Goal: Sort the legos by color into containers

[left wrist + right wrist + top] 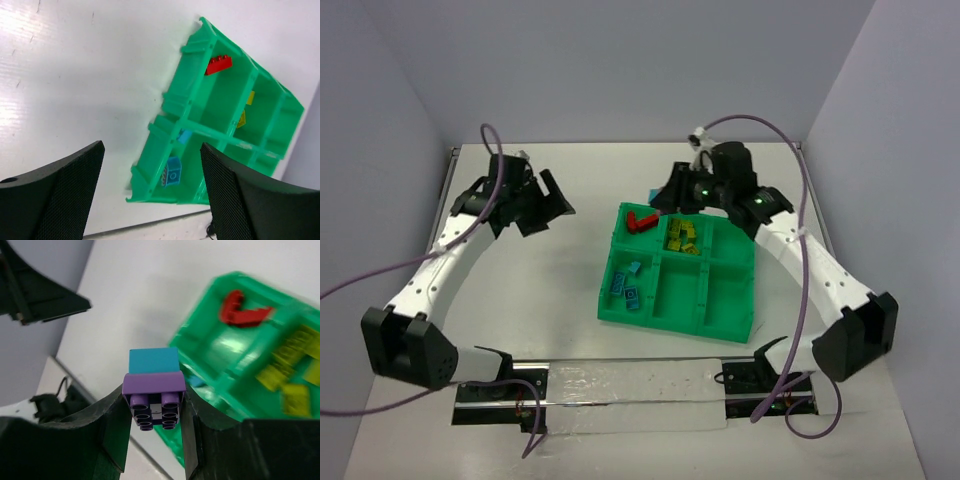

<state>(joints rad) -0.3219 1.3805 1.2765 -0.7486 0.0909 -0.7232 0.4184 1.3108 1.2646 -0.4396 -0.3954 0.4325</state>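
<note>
The green tray (pixel 704 295) sits right of centre. Its far-left compartment holds a red lego (pixel 640 220), the far-middle one yellow-green legos (pixel 683 236), the near-left one blue legos (pixel 628 285). My right gripper (pixel 665 195) hovers over the tray's far edge. In the right wrist view it (pixel 154 410) is shut on a purple brick (pixel 154 385) with a cyan brick (pixel 153 360) stacked on it. My left gripper (pixel 552 205) is open and empty, left of the tray. Its wrist view shows the tray (pixel 200 127), the red lego (pixel 218 64) and a blue lego (pixel 172 172).
The tray's three right-hand and near-middle compartments look empty in the top view. Grey walls close the table at the back and both sides. A metal rail (pixel 630 385) with the arm bases runs along the near edge. The right wrist view is blurred over the tray (pixel 220 347).
</note>
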